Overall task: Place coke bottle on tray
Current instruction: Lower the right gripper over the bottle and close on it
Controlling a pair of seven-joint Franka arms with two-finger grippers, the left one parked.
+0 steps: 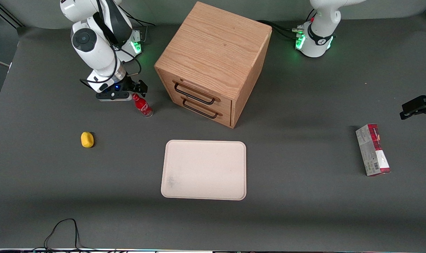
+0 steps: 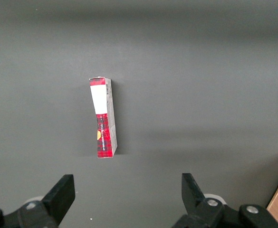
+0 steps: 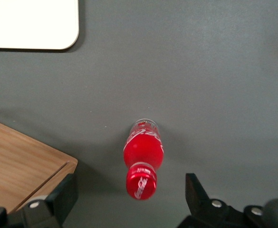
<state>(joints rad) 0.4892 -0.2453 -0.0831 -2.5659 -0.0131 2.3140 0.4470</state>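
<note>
The coke bottle (image 1: pixel 142 105) is small and red with a red cap and white script logo. It stands upright on the grey table beside the wooden cabinet, toward the working arm's end. It also shows in the right wrist view (image 3: pixel 143 159), seen from above. My right gripper (image 1: pixel 134 90) hovers just above the bottle's cap, open, with one finger on each side of it (image 3: pixel 129 194) and touching nothing. The cream-white tray (image 1: pixel 204 169) lies flat and bare, nearer to the front camera than the cabinet; one corner shows in the right wrist view (image 3: pixel 32 23).
A wooden drawer cabinet (image 1: pixel 213 59) with two black handles stands at the table's middle, close beside the bottle. A yellow lump (image 1: pixel 87 139) lies nearer the front camera than the bottle. A red-and-grey carton (image 1: pixel 373 149) lies toward the parked arm's end.
</note>
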